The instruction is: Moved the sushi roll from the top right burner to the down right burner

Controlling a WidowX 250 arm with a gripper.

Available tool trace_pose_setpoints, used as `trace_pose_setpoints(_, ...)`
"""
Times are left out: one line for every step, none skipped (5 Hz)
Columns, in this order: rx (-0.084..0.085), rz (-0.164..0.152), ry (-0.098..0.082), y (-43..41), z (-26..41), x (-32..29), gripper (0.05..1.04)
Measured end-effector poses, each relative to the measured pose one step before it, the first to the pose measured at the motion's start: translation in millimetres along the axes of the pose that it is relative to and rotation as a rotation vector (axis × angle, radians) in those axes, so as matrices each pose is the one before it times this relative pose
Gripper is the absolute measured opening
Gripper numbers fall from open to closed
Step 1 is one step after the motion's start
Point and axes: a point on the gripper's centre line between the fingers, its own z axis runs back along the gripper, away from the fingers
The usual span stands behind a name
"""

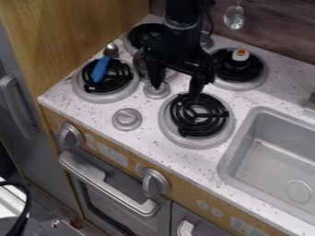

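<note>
- The gripper (176, 91) hangs near the back-left edge of the front right burner (198, 115), fingers spread apart.
- Sushi roll (241, 55): on the burner (237, 86) behind that one.
- Sink (249, 110): to its right.

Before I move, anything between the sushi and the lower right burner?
Nothing visible: the sushi sits on the upper right burner, with only bare counter between the two burners. The claw itself hangs by the lower right burner's back edge.
</note>
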Motion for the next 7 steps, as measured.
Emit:
trace_pose_setpoints(0.0021,-0.0026,0.0383,-1.04,-10.31,-5.05,0.995)
trace_pose_setpoints(-0.0293,-0.0781,0.0140,-13.82,-18.44,25.89,0.994)
trace_pose_setpoints(-0.0258,-0.0562,-0.0524,-9.24,-21.73,46.53,0.995)
trace_pose_setpoints(-0.0278,-0.0232,-0.0858,-14.92,-29.47,44.11,0.995)
trace_pose_setpoints(-0.0106,0.0234,-0.0979,-12.59,-28.99,42.56,0.995)
trace_pose_setpoints(0.0384,0.0440,-0.0933,4.38,-15.66,39.55,0.995)
trace_pose_setpoints(0.0460,0.0325,-0.0615,7.25,2.73,19.74,0.995)
